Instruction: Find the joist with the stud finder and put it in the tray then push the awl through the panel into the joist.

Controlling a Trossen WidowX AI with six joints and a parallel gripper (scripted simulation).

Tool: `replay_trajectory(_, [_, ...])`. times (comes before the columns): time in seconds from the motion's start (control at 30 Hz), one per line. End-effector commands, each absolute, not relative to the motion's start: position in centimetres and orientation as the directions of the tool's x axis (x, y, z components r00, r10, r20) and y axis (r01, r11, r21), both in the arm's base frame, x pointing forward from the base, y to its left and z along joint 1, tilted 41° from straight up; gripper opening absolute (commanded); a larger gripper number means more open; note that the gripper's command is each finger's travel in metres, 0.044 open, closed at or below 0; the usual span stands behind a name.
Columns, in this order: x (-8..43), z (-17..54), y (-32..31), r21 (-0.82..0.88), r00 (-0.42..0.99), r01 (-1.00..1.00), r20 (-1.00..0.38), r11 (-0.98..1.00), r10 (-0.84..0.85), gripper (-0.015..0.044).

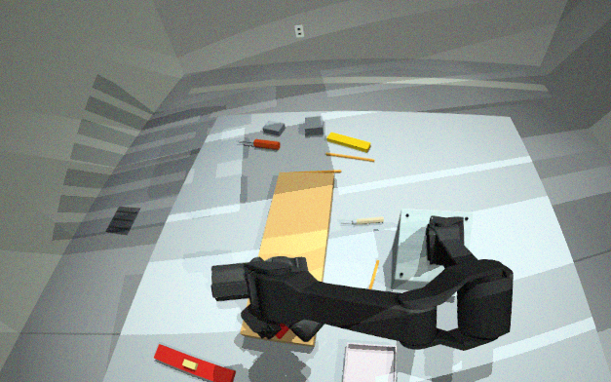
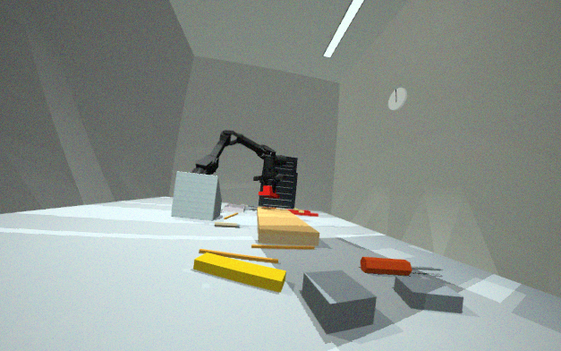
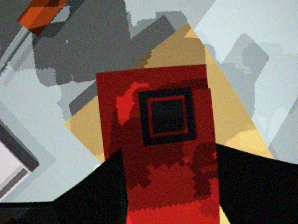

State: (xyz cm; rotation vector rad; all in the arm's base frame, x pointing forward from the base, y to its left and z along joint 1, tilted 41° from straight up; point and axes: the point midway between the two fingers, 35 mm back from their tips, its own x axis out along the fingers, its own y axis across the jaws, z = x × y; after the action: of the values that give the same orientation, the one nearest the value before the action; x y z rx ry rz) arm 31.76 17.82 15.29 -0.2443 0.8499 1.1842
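My gripper (image 1: 284,331) (image 2: 268,182) (image 3: 161,149) is shut on the red stud finder (image 1: 283,330) (image 2: 267,192) (image 3: 170,185). The stud finder hangs above the near end of the tan panel (image 1: 297,214) (image 2: 282,227) (image 3: 232,122), clear of its surface. Its square window is dark in the wrist view. The pale pink tray (image 1: 370,347) (image 3: 7,165) lies beside the panel's near end. A cream-handled tool (image 1: 369,220) (image 2: 226,225) lies beside the panel. Another tool with an orange handle (image 3: 40,15) and thin shaft shows beyond the panel's end. I cannot tell which is the awl. The joist is hidden.
A red level (image 1: 195,364) lies left of the tray. A pale box (image 1: 414,244) (image 2: 197,194) stands by the arm's base. Toward the far end are an orange-handled pronged tool (image 1: 266,144) (image 2: 386,266), a yellow bar (image 1: 348,141) (image 2: 239,271), grey blocks (image 1: 314,127) (image 2: 340,300) and thin orange sticks.
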Motion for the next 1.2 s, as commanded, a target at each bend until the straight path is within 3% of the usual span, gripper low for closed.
replay_trajectory(0.0, [30.1, 16.2, 19.0, 0.225, 0.113, -0.906, -0.686, 0.358, 0.719, 0.0])
replay_trajectory(1.17, [11.2, 22.7, 24.9, -0.042, -0.073, -0.993, -0.527, -0.112, 0.847, 0.0])
